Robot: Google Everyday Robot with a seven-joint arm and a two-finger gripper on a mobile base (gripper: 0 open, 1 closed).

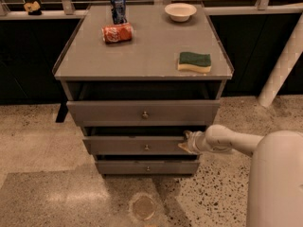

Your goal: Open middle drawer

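A grey cabinet (142, 56) has three drawers. The top drawer (142, 112) stands pulled out a fair way. The middle drawer (137, 144) is pulled out a little, with a dark gap above its front and a small knob (146, 147) at its centre. The bottom drawer (147, 167) is nearly closed. My gripper (187, 143) reaches in from the right on a white arm (227, 141). It sits at the right end of the middle drawer's front, at its top edge.
On the cabinet top lie a red can on its side (117, 32), an upright blue can (118, 7), a white bowl (180, 11) and a green-and-yellow sponge (194, 62). A white post (281, 65) stands at the right. Speckled floor (42, 174) surrounds the cabinet.
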